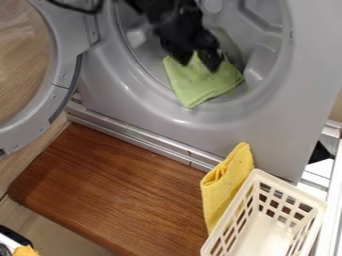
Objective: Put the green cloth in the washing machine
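My black gripper [198, 61] hangs from the top edge in front of the washing machine's round opening, open at the upper part of the green cloth. The green cloth [200, 82] drapes below the fingertips, over the lower part of the opening, its bottom corner overlapping the inner rim. Whether the cloth rests on that rim, I cannot tell. The washing machine [267, 127] is grey, and its round door [61, 75] is swung wide to the left. The arm covers part of the drum's upper left.
A brown wooden board [127, 185] lies in front of the machine. At the lower right stands a cream slotted basket [319, 202], with a yellow cloth [227, 185] against its left side. Something orange [25, 251] and a black object are at the lower left corner.
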`<state>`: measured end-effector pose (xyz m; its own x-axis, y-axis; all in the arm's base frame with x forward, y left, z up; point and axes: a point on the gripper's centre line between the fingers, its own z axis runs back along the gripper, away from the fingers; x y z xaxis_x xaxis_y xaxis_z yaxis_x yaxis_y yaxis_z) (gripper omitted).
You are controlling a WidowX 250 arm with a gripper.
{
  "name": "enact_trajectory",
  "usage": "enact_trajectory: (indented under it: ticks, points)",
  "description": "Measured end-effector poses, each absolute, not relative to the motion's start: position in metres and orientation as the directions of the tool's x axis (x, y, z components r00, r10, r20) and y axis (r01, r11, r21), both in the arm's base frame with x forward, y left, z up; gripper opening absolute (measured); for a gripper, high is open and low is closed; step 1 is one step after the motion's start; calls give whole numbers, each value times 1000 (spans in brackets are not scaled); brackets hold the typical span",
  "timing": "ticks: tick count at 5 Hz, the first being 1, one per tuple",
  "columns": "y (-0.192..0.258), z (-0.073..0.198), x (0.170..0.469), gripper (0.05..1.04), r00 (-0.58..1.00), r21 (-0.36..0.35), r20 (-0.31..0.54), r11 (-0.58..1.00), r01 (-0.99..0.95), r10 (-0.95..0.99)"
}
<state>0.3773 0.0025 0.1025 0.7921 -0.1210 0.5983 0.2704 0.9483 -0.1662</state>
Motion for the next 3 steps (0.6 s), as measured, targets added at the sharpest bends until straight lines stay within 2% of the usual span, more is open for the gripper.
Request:
enact_trajectory:
  ticks: [1,2,3]
  points:
    - [4,112,348,1001,801,-147,582,951,273,-140]
    - [15,99,312,1000,861,-157,491,958,238,-133]
    - [17,86,281,1001,891,-123,411,956,265,-194]
